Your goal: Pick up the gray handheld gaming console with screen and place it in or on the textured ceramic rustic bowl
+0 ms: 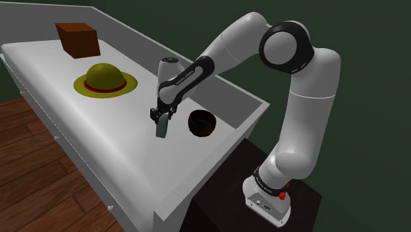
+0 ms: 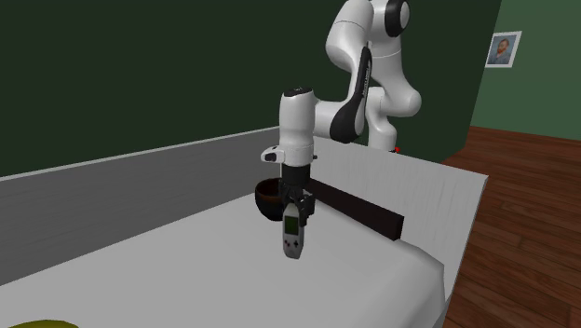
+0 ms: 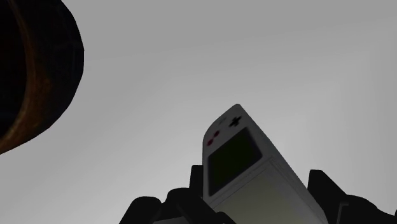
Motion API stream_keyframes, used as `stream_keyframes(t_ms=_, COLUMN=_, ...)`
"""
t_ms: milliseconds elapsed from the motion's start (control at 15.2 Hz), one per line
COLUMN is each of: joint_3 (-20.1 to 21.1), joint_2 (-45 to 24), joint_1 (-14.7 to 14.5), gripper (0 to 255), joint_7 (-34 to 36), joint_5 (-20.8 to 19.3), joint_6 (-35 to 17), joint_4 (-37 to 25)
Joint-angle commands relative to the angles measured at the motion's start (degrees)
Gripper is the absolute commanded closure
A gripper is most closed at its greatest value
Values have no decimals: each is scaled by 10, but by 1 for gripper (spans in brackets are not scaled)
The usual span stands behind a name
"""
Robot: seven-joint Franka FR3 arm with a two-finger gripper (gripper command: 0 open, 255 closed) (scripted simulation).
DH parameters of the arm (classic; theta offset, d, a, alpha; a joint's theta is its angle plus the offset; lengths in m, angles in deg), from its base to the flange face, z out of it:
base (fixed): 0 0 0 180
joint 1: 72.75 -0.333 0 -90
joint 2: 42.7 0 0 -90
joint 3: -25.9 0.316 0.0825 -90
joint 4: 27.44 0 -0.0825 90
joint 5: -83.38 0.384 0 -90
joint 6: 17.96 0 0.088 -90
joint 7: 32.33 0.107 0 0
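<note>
My tool (image 1: 160, 118) pinched the console (image 1: 161, 128) clear of the bench (image 1: 99, 148), mid-carry; next, I reckoned, swing it over the bowl (image 1: 201, 123).

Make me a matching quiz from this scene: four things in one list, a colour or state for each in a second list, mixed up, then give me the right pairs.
Things
1. handheld console
2. bowl
3. hat
4. box

Descriptions
A. yellow with a red band
B. clasped in the gripper
C. reddish brown, near the far corner of the table
D. dark brown, standing on the table close to the console

Pairs: 1-B, 2-D, 3-A, 4-C
</note>
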Motion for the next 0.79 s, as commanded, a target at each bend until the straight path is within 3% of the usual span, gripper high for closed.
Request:
stream_keyframes(t_ms=0, joint_3=1, joint_2=12, joint_1=2, gripper=255, joint_7=-2, joint_5=2, joint_6=11, joint_4=2)
stream_keyframes(t_ms=726, joint_3=6, joint_2=76, joint_1=6, gripper=255, joint_7=-9, joint_5=13, joint_6=83, joint_4=-8)
